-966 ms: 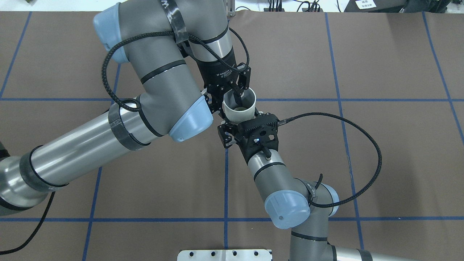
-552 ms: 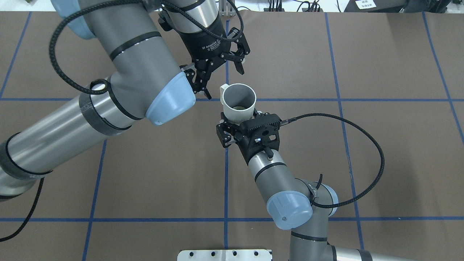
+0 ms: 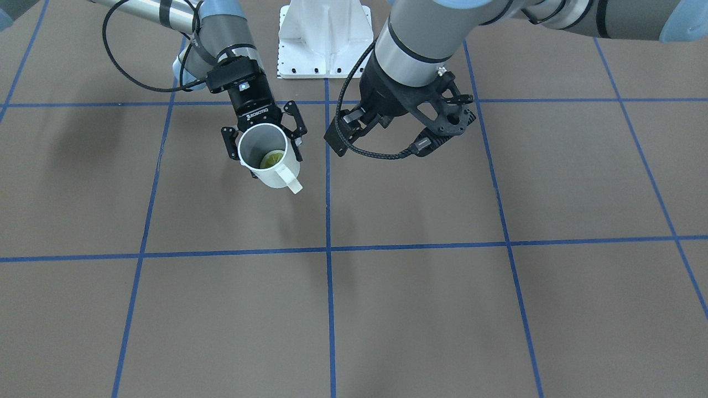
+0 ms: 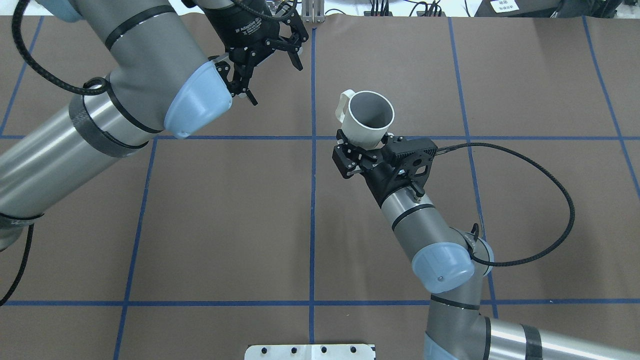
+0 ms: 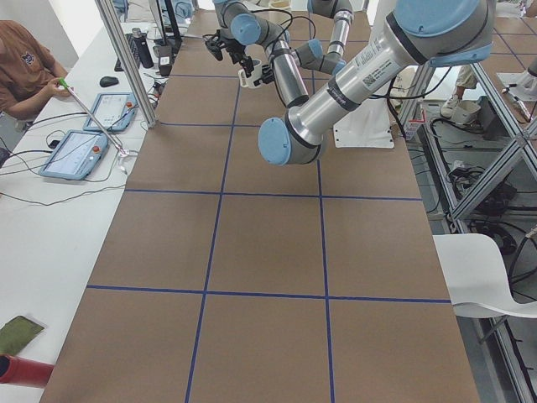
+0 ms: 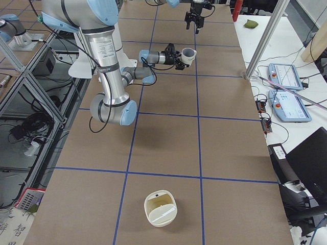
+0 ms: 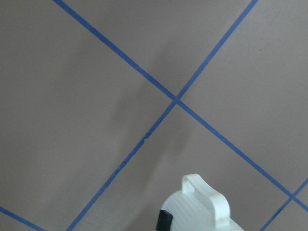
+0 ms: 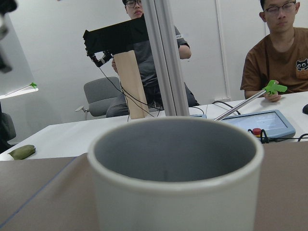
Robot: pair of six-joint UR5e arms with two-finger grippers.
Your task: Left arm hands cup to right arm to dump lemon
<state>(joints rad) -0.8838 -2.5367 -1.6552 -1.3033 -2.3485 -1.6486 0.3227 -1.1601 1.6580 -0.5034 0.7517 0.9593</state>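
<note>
The cream-white cup (image 4: 369, 121) is held above the table, roughly upright, with its handle (image 4: 343, 106) toward the robot's left. My right gripper (image 4: 364, 144) is shut on the cup's lower body. The front-facing view shows the right gripper (image 3: 264, 145) and the yellow-green lemon (image 3: 271, 160) lying inside the cup (image 3: 274, 176). The lemon is hidden in the overhead view. The cup's rim (image 8: 175, 161) fills the right wrist view. My left gripper (image 4: 272, 80) is open and empty, up and to the left of the cup. The cup's handle (image 7: 207, 195) shows in the left wrist view.
The white base plate (image 3: 325, 38) stands at the robot's edge of the table. A cream container (image 6: 161, 208) sits on the table far to the robot's right. An operator (image 5: 21, 63) and tablets (image 5: 75, 155) are at the side bench. Blue tape lines grid the brown table (image 4: 525, 210).
My left gripper let go of the cup's rim, opened and drew back toward the far left. My right gripper carried the cup to the right and a little farther out.
</note>
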